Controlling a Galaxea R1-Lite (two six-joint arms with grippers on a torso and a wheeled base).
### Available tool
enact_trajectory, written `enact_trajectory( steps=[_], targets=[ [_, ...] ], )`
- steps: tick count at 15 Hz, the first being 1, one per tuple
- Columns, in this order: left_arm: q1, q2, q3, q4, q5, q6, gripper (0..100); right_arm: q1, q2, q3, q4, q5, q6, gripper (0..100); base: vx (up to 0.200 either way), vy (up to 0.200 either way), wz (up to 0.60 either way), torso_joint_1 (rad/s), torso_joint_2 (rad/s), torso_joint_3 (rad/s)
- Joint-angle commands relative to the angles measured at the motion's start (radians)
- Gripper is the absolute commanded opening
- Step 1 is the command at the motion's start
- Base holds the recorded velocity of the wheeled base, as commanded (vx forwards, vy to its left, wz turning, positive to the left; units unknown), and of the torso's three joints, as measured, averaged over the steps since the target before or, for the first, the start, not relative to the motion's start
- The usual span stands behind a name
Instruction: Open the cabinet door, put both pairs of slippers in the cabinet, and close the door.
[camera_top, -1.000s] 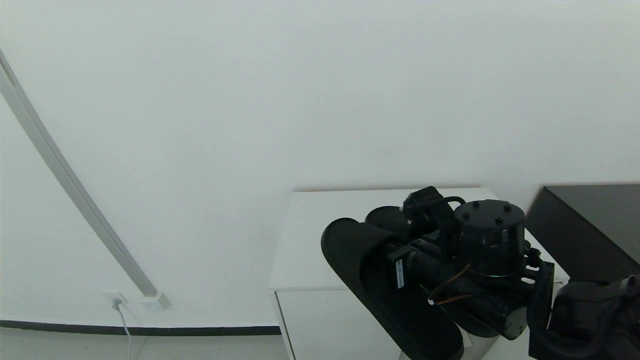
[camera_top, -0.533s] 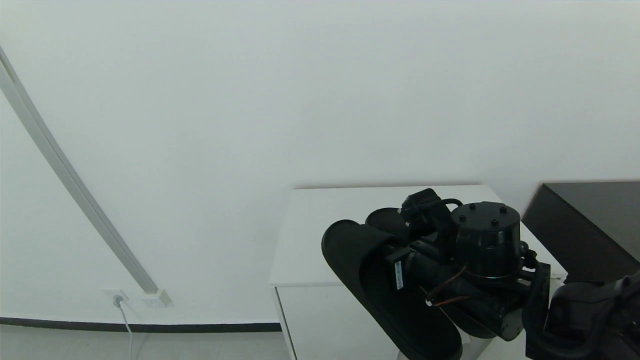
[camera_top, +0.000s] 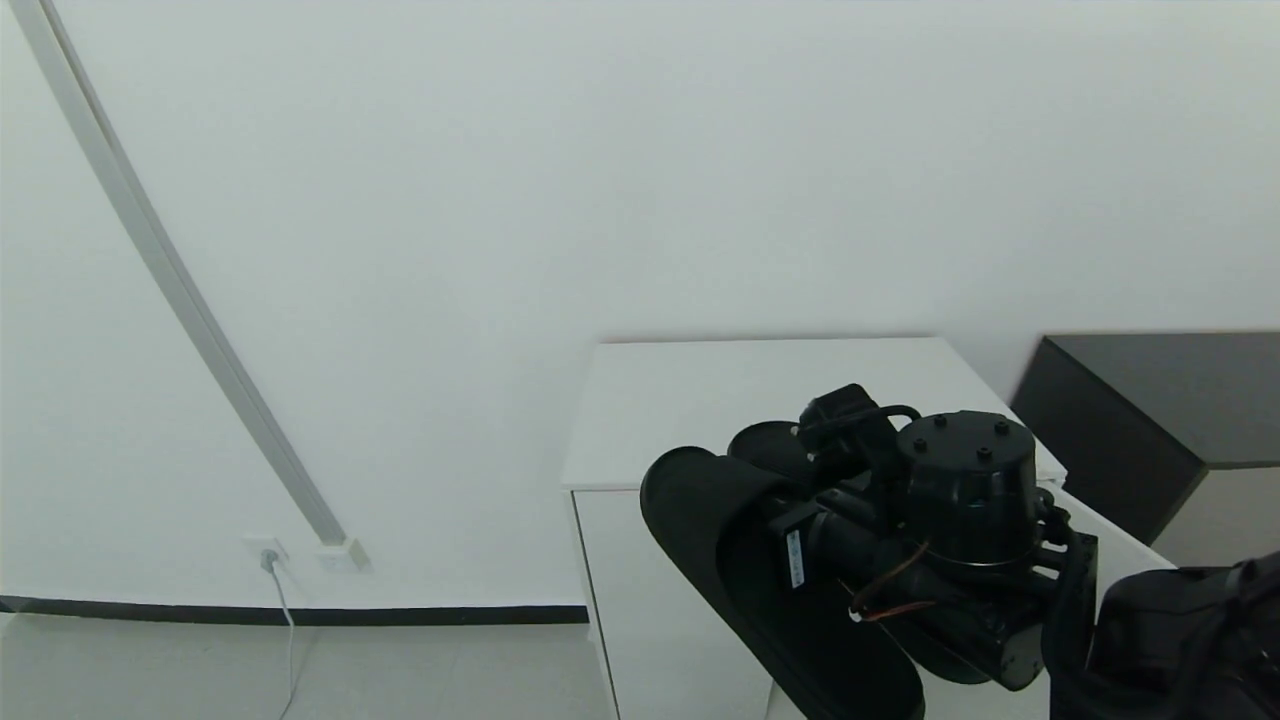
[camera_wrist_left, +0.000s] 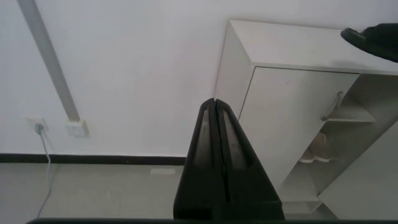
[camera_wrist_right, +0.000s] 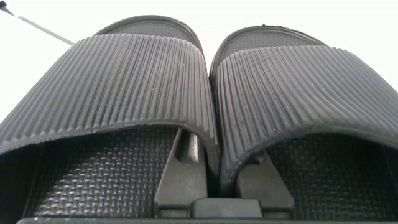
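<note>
A pair of black slippers (camera_top: 720, 530) hangs in the air in front of the white cabinet (camera_top: 760, 400), toes pointing at it. My right gripper (camera_wrist_right: 217, 155) is shut on them, with its fingers (camera_wrist_right: 186, 155) under the ribbed straps (camera_wrist_right: 143, 74), pinching the two inner sides together. My left gripper (camera_wrist_left: 215, 104) is shut on nothing, lower and left of the cabinet (camera_wrist_left: 298, 43). One cabinet door (camera_wrist_left: 373, 174) stands open; shelves and a light-coloured pair (camera_wrist_left: 317, 149) show inside. A black slipper toe (camera_wrist_left: 373, 34) pokes in above the cabinet top.
A dark piece of furniture (camera_top: 1150, 400) stands right of the cabinet. On the wall to the left are a slanted cable duct (camera_top: 180, 290) and a socket with a plugged cord (camera_top: 265, 552). Bare floor (camera_top: 300, 670) lies left of the cabinet.
The whole head picture has shifted, so the camera moved; the cabinet now sits higher in the picture, with more of its front showing. The right gripper keeps the black slippers in the same hold.
</note>
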Motion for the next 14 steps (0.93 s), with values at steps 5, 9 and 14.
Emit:
enact_trajectory(
  steps=[5,9,14],
  targets=[
    [0.000,0.001,0.000,0.000,0.000,0.000,0,0.002,0.005,0.010,-0.001,0.001,0.000,0,-0.080,0.000,0.00,0.002,0.00,0.000],
    [0.000,0.001,0.000,0.000,0.002,0.000,0,0.002,0.006,0.010,-0.001,0.001,0.000,0,0.000,0.000,0.00,0.000,0.00,0.000],
    [0.000,0.001,0.000,0.000,0.002,0.000,0,0.004,0.006,0.010,-0.001,0.001,0.000,0,0.000,-0.040,0.00,0.000,0.00,0.001]
  ],
)
